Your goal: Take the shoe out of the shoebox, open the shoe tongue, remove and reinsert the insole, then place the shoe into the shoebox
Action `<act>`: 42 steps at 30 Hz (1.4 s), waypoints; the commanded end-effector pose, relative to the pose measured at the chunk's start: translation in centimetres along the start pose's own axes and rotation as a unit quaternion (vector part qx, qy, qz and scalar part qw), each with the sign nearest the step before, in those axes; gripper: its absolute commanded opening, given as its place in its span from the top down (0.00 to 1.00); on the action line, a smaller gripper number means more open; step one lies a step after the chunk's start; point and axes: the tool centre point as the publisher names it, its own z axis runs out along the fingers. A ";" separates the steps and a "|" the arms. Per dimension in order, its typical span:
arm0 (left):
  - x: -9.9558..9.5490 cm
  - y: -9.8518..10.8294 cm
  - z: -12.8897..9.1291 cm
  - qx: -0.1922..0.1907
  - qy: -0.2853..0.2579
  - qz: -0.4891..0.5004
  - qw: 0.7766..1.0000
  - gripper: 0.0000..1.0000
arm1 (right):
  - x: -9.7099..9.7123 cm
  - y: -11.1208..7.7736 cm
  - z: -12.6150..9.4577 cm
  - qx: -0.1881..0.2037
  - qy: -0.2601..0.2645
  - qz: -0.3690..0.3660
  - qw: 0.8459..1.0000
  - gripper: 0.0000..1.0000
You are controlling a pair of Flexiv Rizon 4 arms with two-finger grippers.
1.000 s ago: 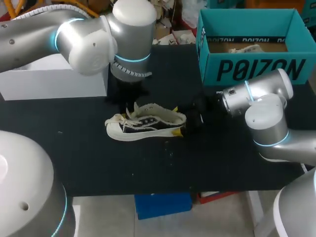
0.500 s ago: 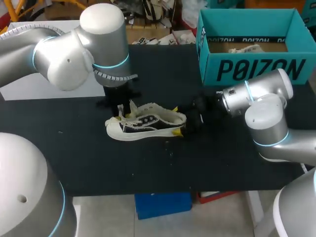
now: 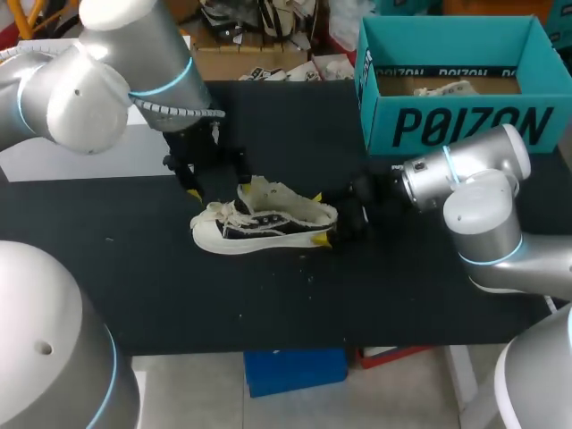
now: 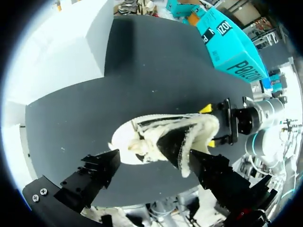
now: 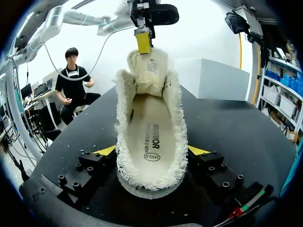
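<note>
Head view first: the fleece-lined shoe point(image 3: 264, 223) was out on the black worktop point(image 3: 134, 268), with the teal shoebox point(image 3: 456, 80) well beyond its heel end. The right hand point(image 3: 327, 219) had the shoe's heel clamped, a yellow tip on either side. The left hand point(image 3: 211, 177) hung just behind the shoe's toe end.

Over to the left wrist: its black fingers point(image 4: 94, 175) were spread wide and held nothing, and the shoe sat ahead of them, toe to the left.

Right wrist now: the shoe sat between that hand's tips, mouth gaping, tongue point(image 5: 147, 71) up, insole point(image 5: 151, 137) inside. The other hand's yellow fingertip point(image 5: 143, 42) was at the tongue's top. Whether it touched, I couldn't tell.
</note>
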 end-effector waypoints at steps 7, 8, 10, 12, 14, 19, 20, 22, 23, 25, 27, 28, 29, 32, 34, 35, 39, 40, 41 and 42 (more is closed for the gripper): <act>3.9 -2.6 -0.3 -0.117 0.080 0.364 0.920 1.00 | -0.1 -0.4 0.5 0.000 0.000 0.001 1.000 1.00; 4.4 -2.9 0.0 -0.127 0.083 0.377 0.914 1.00 | -0.1 -0.4 0.5 0.000 0.000 0.001 1.000 1.00; 5.5 -3.5 0.6 -0.138 0.080 0.406 0.900 1.00 | -0.1 -0.4 0.5 0.000 0.000 0.001 1.000 1.00; 6.4 -3.8 1.2 -0.148 0.076 0.431 0.887 1.00 | -0.1 -0.4 0.5 0.000 0.000 0.001 1.000 1.00; 7.3 -4.1 1.6 -0.148 0.073 0.447 0.879 1.00 | -0.1 -0.4 0.5 0.000 0.000 0.001 1.000 1.00; 8.8 -4.5 2.4 -0.103 0.058 0.454 0.883 1.00 | -0.1 -0.4 0.5 0.000 0.000 0.001 1.000 1.00; 8.8 -4.5 2.4 -0.103 0.058 0.454 0.883 1.00 | -0.1 -0.4 0.5 0.000 0.000 0.001 1.000 1.00; 8.8 -4.5 2.4 -0.103 0.058 0.454 0.883 1.00 | -0.1 -0.4 0.5 0.000 0.000 0.001 1.000 1.00; 8.8 -4.5 2.4 -0.103 0.058 0.454 0.883 1.00 | -0.1 -0.4 0.5 0.000 0.000 0.001 1.000 1.00; 8.8 -4.5 2.4 -0.103 0.058 0.454 0.883 1.00 | -0.1 -0.4 0.5 0.000 0.000 0.001 1.000 1.00; 8.8 -4.5 2.4 -0.103 0.058 0.454 0.883 1.00 | -0.1 -0.4 0.5 0.000 0.000 0.001 1.000 1.00; 8.8 -4.5 2.4 -0.103 0.058 0.454 0.883 1.00 | -0.1 -0.4 0.5 0.000 0.000 0.001 1.000 1.00; 8.8 -4.5 2.4 -0.103 0.058 0.454 0.883 1.00 | -0.1 -0.4 0.5 0.000 0.000 0.001 1.000 1.00; 8.8 -4.5 2.4 -0.103 0.058 0.454 0.883 1.00 | -0.1 -0.4 0.5 0.000 0.000 0.001 1.000 1.00; 8.8 -4.5 2.4 -0.103 0.058 0.454 0.883 1.00 | -0.1 -0.4 0.5 0.000 0.000 0.001 1.000 1.00; 8.8 -4.5 2.4 -0.103 0.058 0.454 0.883 1.00 | -0.1 -0.4 0.5 0.000 0.000 0.001 1.000 1.00; 8.3 -4.1 2.7 -0.096 0.093 0.512 0.849 1.00 | -0.1 -0.4 0.5 0.000 0.000 0.001 1.000 1.00; 8.1 -4.2 2.7 -0.103 0.107 0.525 0.838 1.00 | -0.1 -0.4 0.5 0.000 0.000 0.001 1.000 1.00; 7.9 -4.2 2.8 -0.098 0.107 0.544 0.826 1.00 | -0.1 -0.4 0.5 0.000 0.000 0.001 1.000 1.00; 7.7 -4.0 2.7 -0.097 0.120 0.567 0.809 1.00 | -0.1 -0.4 0.5 0.000 0.000 0.001 1.000 1.00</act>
